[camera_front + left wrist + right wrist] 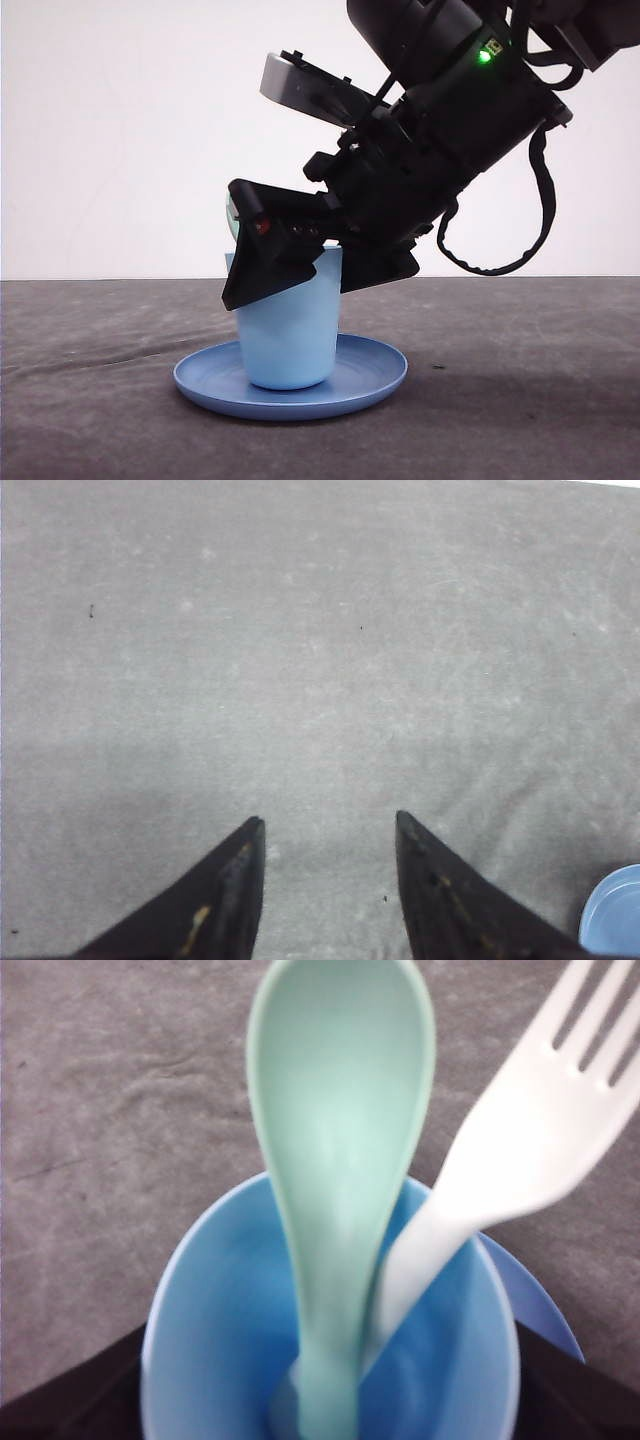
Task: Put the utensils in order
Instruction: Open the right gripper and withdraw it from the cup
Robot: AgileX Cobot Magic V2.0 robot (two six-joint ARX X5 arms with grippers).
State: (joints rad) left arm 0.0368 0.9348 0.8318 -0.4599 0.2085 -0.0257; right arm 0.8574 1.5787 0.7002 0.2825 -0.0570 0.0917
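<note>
While left gripper (328, 880) idles apart over bare table left of the cup (288, 325), spoon (340, 1160) and fork (520, 1150) stand in it. Right gripper (300, 265) is at the rim; jaw state unclear. Next: retreat cleanly.

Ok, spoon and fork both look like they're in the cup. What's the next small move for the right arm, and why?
Probably draw the right gripper back to the right, away from the cup. The spoon and fork both stand handle-down inside it, and the cup sits on the plate. Whether the fingers have let go can't be told, so back away slowly to avoid tipping the cup.
</note>
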